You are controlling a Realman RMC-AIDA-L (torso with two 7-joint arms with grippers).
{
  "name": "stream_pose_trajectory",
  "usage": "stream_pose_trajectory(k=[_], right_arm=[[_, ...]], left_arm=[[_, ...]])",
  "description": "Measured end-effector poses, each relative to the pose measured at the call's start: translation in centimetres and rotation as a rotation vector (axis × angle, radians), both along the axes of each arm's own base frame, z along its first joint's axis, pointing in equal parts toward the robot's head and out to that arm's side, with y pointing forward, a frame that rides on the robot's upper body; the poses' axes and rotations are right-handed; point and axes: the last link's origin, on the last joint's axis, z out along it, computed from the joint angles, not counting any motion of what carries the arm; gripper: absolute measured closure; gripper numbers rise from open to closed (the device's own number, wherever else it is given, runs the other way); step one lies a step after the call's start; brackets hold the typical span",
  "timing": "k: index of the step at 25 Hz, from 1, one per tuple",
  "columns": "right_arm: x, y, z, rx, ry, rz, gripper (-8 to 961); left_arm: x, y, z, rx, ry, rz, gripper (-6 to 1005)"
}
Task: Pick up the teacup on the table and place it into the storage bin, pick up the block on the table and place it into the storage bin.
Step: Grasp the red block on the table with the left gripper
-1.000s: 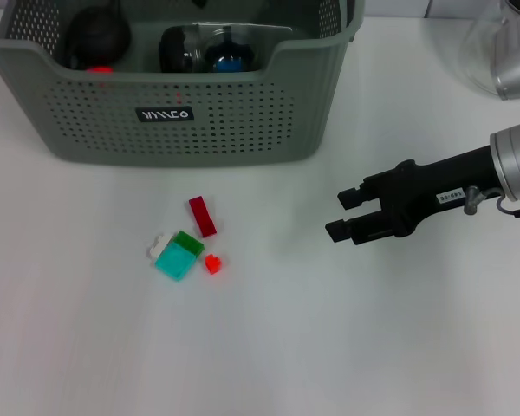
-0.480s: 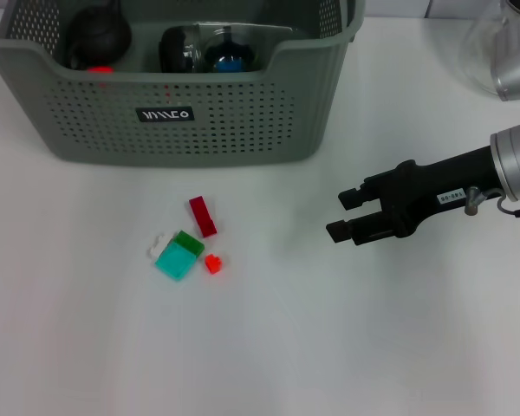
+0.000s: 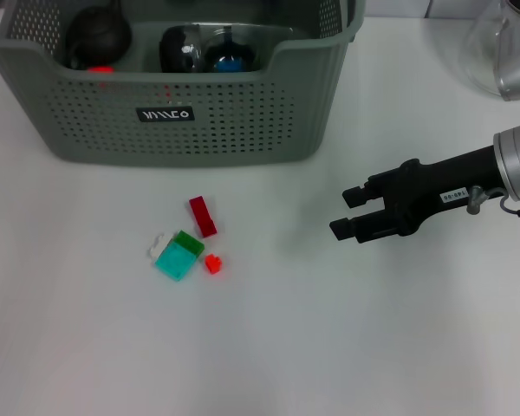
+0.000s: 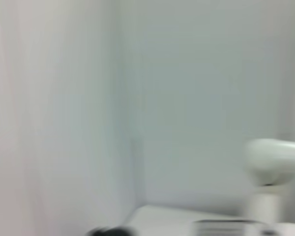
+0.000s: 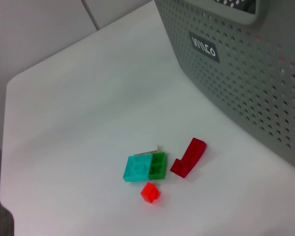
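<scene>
The right gripper (image 3: 343, 213) hung just above the white table (image 3: 347, 347), well to the right of the blocks, its two black fingers spread apart with nothing between them and pointing toward the robot's left. The left gripper did not appear in any view, so its state could not be told. The storage bin (image 3: 243, 130) stood at the far side of the table, its perforated front wall and dark logo label (image 3: 165, 113) facing the robot. Inside it lay a dark round teapot-like thing (image 3: 97, 35) at the left and a dark teacup (image 3: 184, 48) beside a blue-centred object (image 3: 228, 57) under the dipped rim. On the table in front of the bin, near its front wall but apart from it, sat a small cluster of blocks: a dark red bar (image 3: 203, 216), a green block (image 3: 188, 241) touching a turquoise block (image 3: 174, 260), a small white piece (image 3: 159, 246) against their left edge, and a little bright red block (image 3: 212, 263) just beside them. The right wrist view showed the same cluster, with the dark red bar (image 5: 189, 157) nearest the bin wall (image 5: 246, 88) and the bright red block (image 5: 150, 192) farthest from it.
</scene>
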Motion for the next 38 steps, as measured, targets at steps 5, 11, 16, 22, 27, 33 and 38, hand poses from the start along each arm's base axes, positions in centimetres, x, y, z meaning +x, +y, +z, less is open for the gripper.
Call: stream_pose_trajectory(k=[5,11,16,22,27,33,38], right_arm=[[0.1,0.1,-0.1,0.005,-0.002,-0.004,278],[0.1,0.1,-0.1,0.005,-0.001,-0.013,278],[0.3,0.0,0.0,0.009,0.001,-0.022,278],[0.5,-0.1,-0.1,0.007,0.004,-0.033,278],[0.6,-0.1,-0.1,0.006,0.005,-0.037,278],[0.7,-0.3,-0.1,0.006,0.005,-0.042,278],[0.8,-0.3,-0.1,0.008,0.005,-0.043,278]], left_arm=[[-2.0,-1.9,-2.6,-0.198,0.078,-0.01,166],[-5.3,-0.7,-9.1,-0.416,0.384,0.167,169],[-6.9,1.2,-13.9,-0.446,0.598,0.321,170],[-8.0,3.5,-17.4,-0.357,0.76,0.482,169],[-8.3,3.6,-19.1,-0.335,0.835,0.492,169],[-8.7,3.4,-20.2,-0.301,0.878,0.486,170],[-9.1,3.4,-20.8,-0.246,0.921,0.48,178]])
